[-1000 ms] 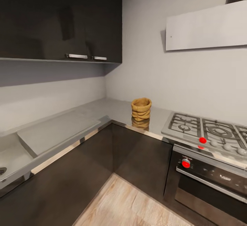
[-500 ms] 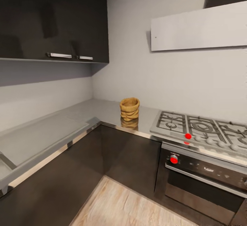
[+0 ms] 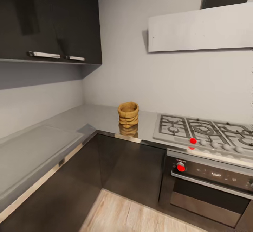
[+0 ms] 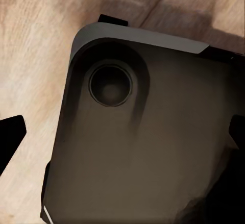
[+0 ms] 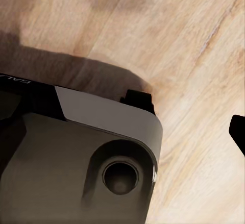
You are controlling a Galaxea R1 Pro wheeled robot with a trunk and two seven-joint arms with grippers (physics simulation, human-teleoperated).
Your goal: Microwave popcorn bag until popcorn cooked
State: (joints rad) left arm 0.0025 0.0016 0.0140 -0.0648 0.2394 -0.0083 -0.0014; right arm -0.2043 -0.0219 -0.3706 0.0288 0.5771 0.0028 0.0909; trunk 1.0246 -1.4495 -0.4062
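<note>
The popcorn bag, a small tan crumpled sack with a rolled rim, stands upright on the grey steel countertop near the inner corner, just left of the gas hob. Its reflection shows on the steel in front of it. The microwave is out of view. In the left wrist view my left gripper is open, its dark fingertips far apart over my own base. My right gripper hangs over the wooden floor, one fingertip at the picture's edge, open and holding nothing.
A gas hob with red knobs sits right of the bag, above a built-in oven. Dark wall cabinets hang at the left, and a pale hood over the hob. Wooden floor fills the corner below.
The whole head picture has shifted, so the camera has moved: the bag and hob now sit further left and the sink has left the frame. The bag itself has not moved.
</note>
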